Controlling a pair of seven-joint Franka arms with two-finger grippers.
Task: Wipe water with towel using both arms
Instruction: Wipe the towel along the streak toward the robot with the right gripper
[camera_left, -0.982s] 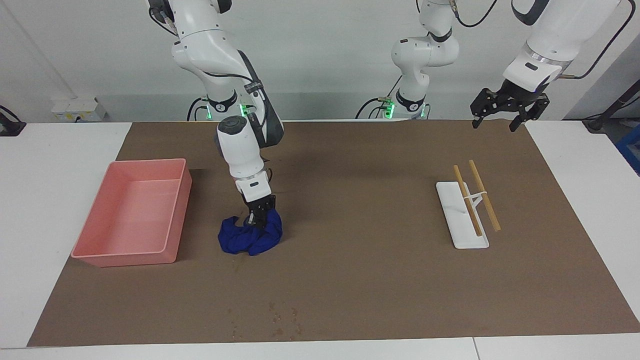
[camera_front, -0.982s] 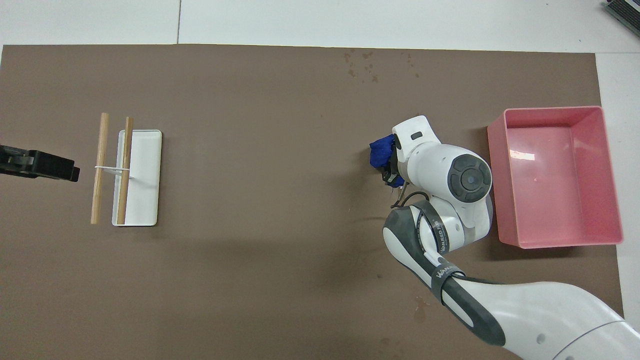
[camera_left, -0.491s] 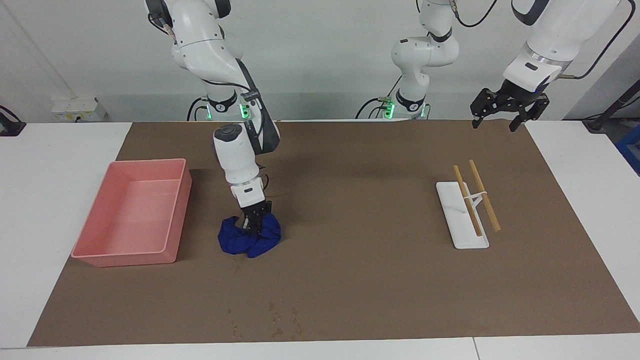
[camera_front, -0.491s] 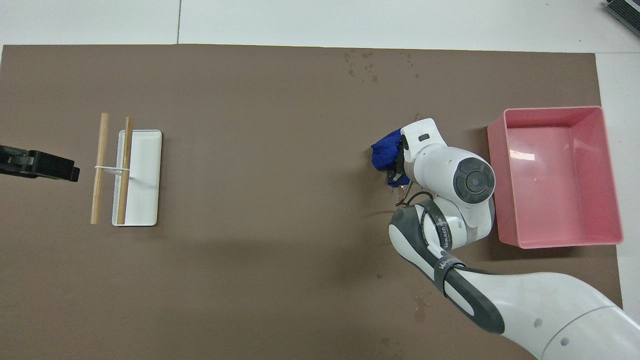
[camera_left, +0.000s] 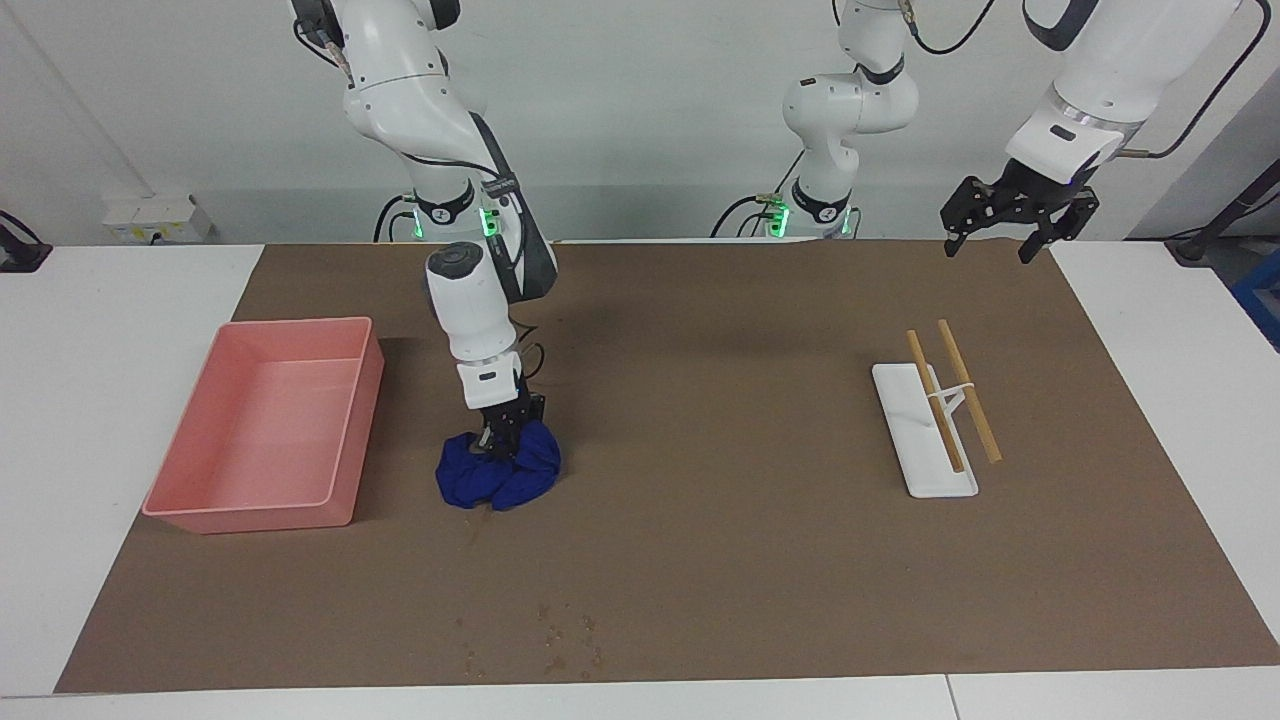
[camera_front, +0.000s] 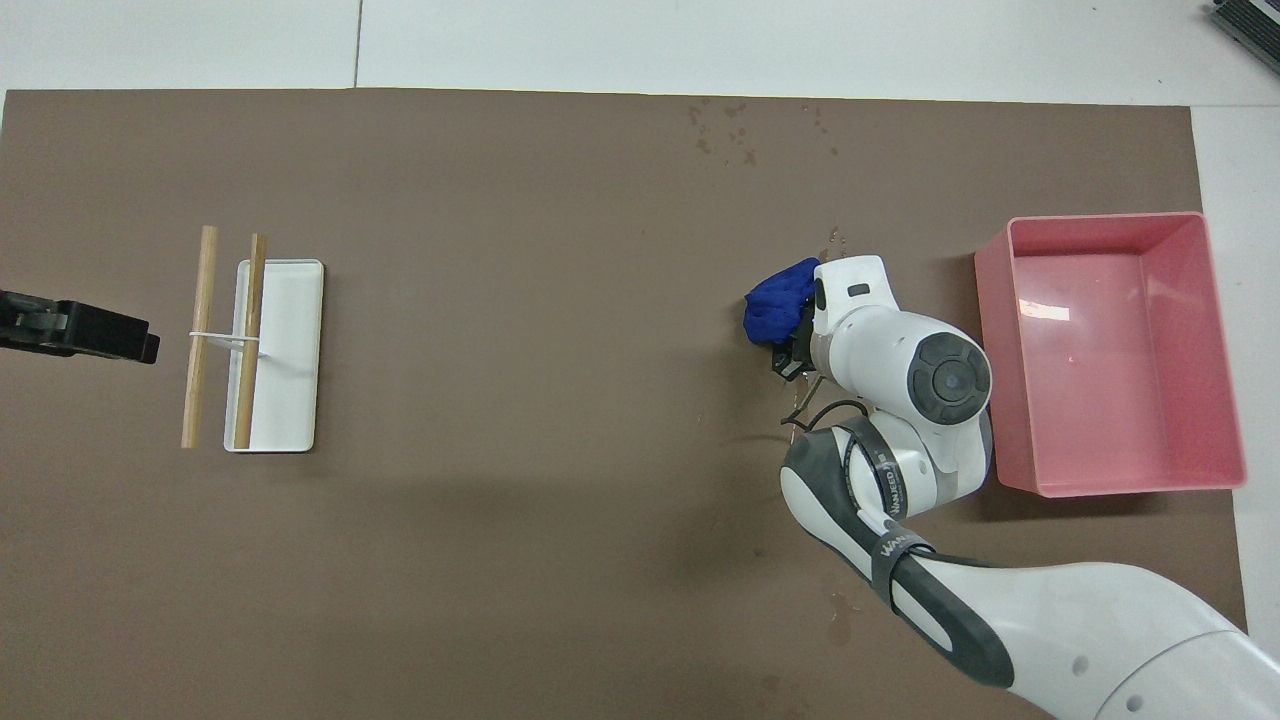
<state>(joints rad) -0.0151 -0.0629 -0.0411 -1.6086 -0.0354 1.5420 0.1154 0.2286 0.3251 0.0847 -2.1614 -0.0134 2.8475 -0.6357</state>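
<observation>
Beside the pink tray (camera_left: 262, 430), the right gripper (camera_left: 502, 441) pinches the bunched towel (camera_left: 497, 478) on the brown mat (camera_left: 700, 540). Left gripper (camera_left: 1008, 238) waits, fingers spread wide, over the mat's edge at its own end.

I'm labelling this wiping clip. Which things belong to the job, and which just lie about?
Job: crumpled royal-blue cloth towel, held by the shut right gripper; water droplets; open left gripper, waiting.

Idle: pink plastic tray; white rack with wooden sticks.

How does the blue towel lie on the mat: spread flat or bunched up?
Bunched up. The towel sits as a crumpled, folded heap beside the pink tray, with the right gripper shut on it.
</observation>
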